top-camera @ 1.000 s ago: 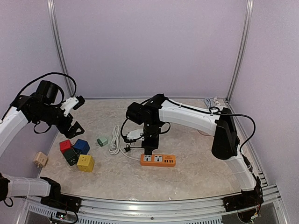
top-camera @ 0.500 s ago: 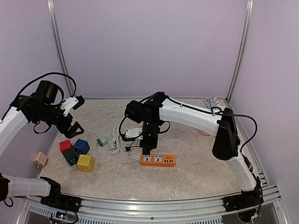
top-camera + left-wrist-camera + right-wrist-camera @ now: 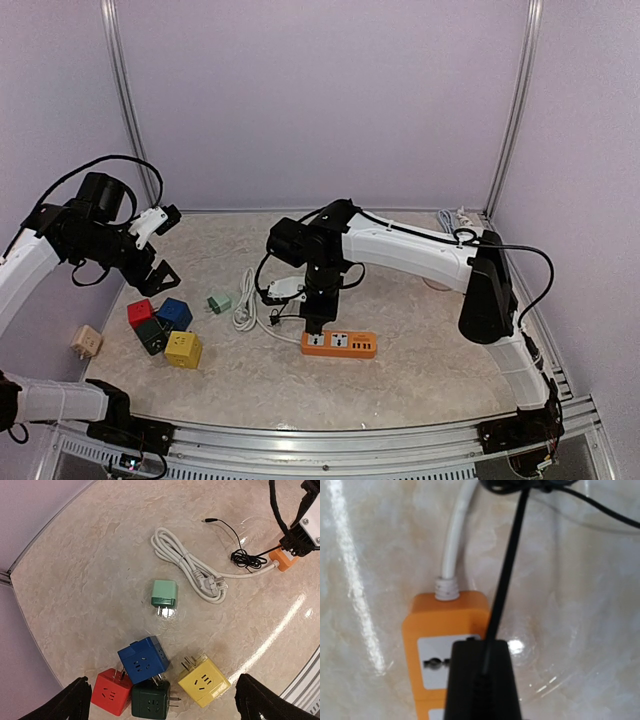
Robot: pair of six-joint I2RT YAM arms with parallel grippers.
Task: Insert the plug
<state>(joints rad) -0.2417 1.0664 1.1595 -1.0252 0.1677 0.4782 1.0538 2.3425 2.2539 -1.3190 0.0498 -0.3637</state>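
Observation:
The black plug (image 3: 482, 680) with its black cord fills the bottom of the right wrist view, and my right gripper (image 3: 315, 312) is shut on it. It hangs right over the left end of the orange power strip (image 3: 427, 625), covering part of the first white socket face. I cannot tell whether the plug touches the strip. In the top view the strip (image 3: 340, 344) lies mid-table, and its white cord (image 3: 454, 540) runs away from its end. My left gripper (image 3: 163, 244) hovers open at the far left, high over the coloured cubes, holding nothing.
Red (image 3: 112, 692), blue (image 3: 144, 659), dark green (image 3: 150, 700) and yellow (image 3: 204, 680) socket cubes cluster under the left gripper. A light green adapter (image 3: 164, 594) and a coiled white cable (image 3: 190, 567) lie between them and the strip. A beige cube (image 3: 86, 341) sits at the left edge.
My right gripper has barely moved with the plug, still over the strip's left end. The left arm has not moved.

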